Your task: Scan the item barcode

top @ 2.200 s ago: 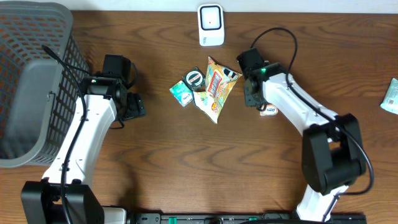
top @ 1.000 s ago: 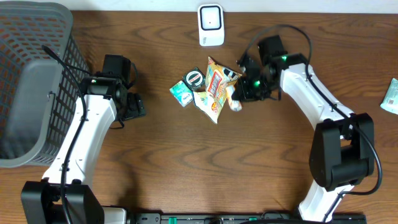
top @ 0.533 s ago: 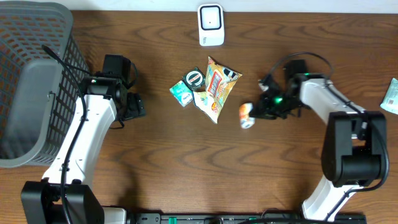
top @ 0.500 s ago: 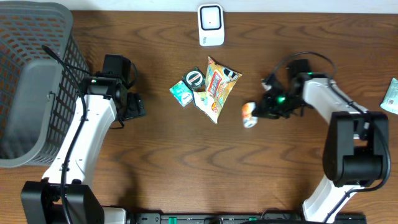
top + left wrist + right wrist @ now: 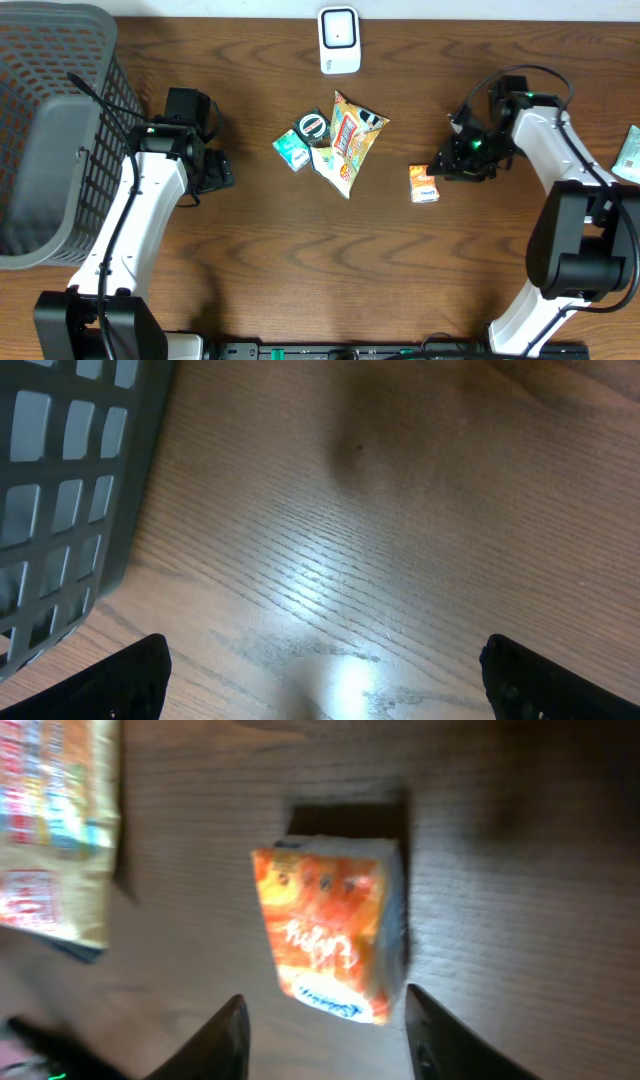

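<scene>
Overhead view first, Jon: where is the orange packet [image 5: 424, 184]?

Flat on the table [image 5: 300, 260], Mira, right of the snack pile [image 5: 335, 140] and near-right of the white scanner [image 5: 339, 40]. Nothing holds it.

And the right gripper [image 5: 446, 168]?

Just beside the packet, on its right and slightly far side, aimed at it. In the right wrist view its fingers [image 5: 225, 1035] stand parted, wider than the packet's short side. The packet lies just past the tips, in line with the gap, and I see no pad pressing it.

Which way does the long axis run?

Roughly near to far in the overhead view, a little tilted. From the wrist it runs away from the fingers, so I judge they would close across the narrow width.

Which arm is nearer?

The right, plainly. The left gripper [image 5: 218, 170] is spread wide over bare wood, well apart on the other side of the pile.

How does the packet look?

Small and soft, slightly puffed. The face is orange with pale script lettering and a white and blue band at one end. No barcode shows on the upward face. It is likely underneath, so the packet would need turning toward the scanner.
</scene>
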Robot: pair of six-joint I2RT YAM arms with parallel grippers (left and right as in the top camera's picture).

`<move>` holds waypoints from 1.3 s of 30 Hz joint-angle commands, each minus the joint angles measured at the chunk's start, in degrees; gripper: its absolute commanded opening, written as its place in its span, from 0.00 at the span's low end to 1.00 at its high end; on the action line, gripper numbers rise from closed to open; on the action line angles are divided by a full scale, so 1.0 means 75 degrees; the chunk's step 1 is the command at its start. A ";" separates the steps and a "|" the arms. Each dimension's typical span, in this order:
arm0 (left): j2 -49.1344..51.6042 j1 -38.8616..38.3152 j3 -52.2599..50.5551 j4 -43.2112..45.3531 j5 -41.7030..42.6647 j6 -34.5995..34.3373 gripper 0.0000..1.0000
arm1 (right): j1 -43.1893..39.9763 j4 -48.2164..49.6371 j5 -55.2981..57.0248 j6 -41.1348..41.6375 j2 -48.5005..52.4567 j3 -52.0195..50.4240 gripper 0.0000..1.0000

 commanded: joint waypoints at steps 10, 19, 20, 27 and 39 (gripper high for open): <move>0.0000 0.0026 -0.0035 -0.0020 -0.0154 -0.0102 0.98 | 0.0618 0.1734 0.1521 0.0874 0.0000 -0.1253 0.43; 0.0000 0.0026 -0.0035 -0.0017 -0.0154 -0.0105 0.98 | 0.0618 0.2235 0.0519 0.1145 -0.0003 -0.1792 0.39; -0.0003 0.0026 -0.0035 -0.0020 -0.0154 -0.0102 0.98 | 0.0618 0.2253 0.0312 0.1314 -0.0003 -0.1792 0.38; -0.0003 0.0026 -0.0035 -0.0017 -0.0154 -0.0102 0.98 | 0.0644 0.2361 0.0152 0.1614 -0.0003 -0.1792 0.31; -0.0003 0.0026 -0.0035 -0.0017 -0.0154 -0.0105 0.98 | 0.0560 0.2366 -0.3762 0.0102 -0.0023 -0.1378 0.01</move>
